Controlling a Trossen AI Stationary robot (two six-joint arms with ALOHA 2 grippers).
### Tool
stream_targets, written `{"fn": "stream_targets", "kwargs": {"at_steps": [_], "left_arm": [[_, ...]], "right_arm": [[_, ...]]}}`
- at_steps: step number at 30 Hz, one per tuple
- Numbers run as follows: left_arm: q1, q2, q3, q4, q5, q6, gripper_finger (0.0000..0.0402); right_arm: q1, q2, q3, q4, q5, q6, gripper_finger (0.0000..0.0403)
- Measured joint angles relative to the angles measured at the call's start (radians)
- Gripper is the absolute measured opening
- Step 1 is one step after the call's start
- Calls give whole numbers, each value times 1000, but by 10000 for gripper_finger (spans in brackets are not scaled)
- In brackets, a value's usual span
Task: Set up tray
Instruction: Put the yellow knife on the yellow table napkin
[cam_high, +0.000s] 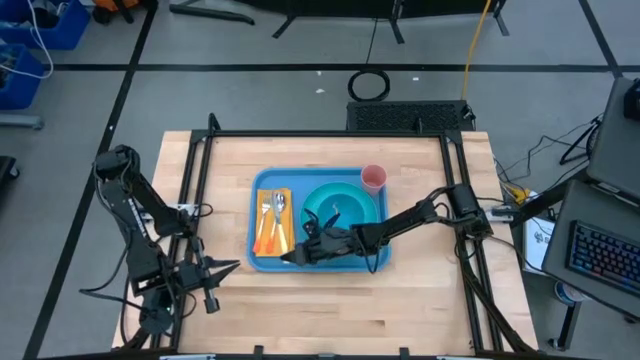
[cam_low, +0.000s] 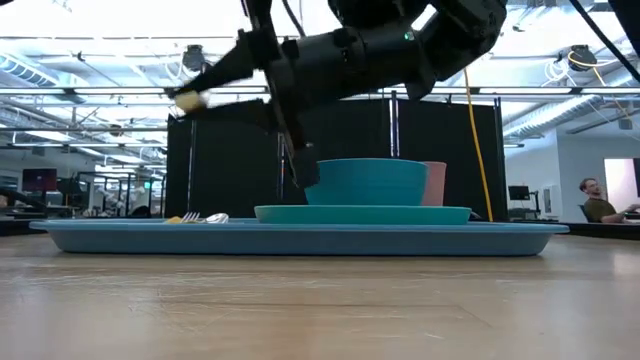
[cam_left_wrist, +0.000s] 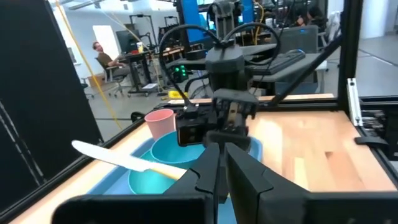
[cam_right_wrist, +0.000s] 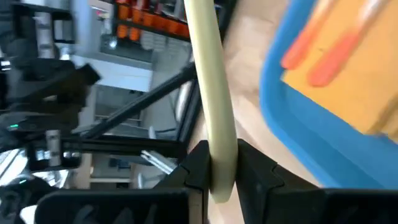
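Observation:
The blue tray (cam_high: 258, 192) lies mid-table. It carries an orange napkin (cam_high: 270, 228) with a fork and spoon (cam_high: 278, 205), a turquoise plate (cam_high: 374, 208) with a bowl (cam_high: 335, 210) on it, and a pink cup (cam_high: 373, 178) at its far right corner. My right gripper (cam_high: 298, 254) reaches across the tray's near side, above the near left corner, shut on a knife (cam_left_wrist: 124, 162) with a white blade and cream handle. My left gripper (cam_high: 212, 288) waits shut at the table's near left. My right gripper pinches the knife's cream handle (cam_right_wrist: 219, 146) between its two fingers, close to the handle's free end. The fingers lie across the handle, coming level from the table's right. The knife is lifted clear, roughly level, and its blade (cam_left_wrist: 87, 149) points away from the gripper.
The napkin (cam_right_wrist: 348, 74) with the orange cutlery handles lies just beyond the held knife, inside the tray's rim (cam_right_wrist: 292, 112). Bare wood lies left of and in front of the tray. A black frame edges the table, and a person sits far off in the room.

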Motion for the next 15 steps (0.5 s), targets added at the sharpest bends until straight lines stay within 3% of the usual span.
{"fn": "stream_targets", "kwargs": {"at_steps": [11,15], "left_arm": [[-17,0,0,-33,21,-42,4],[-17,0,0,-46,30,-52,12]], "right_arm": [[-20,-1,1,-162,24,131,40],[-26,-2,1,-188,23,172,40]]}}
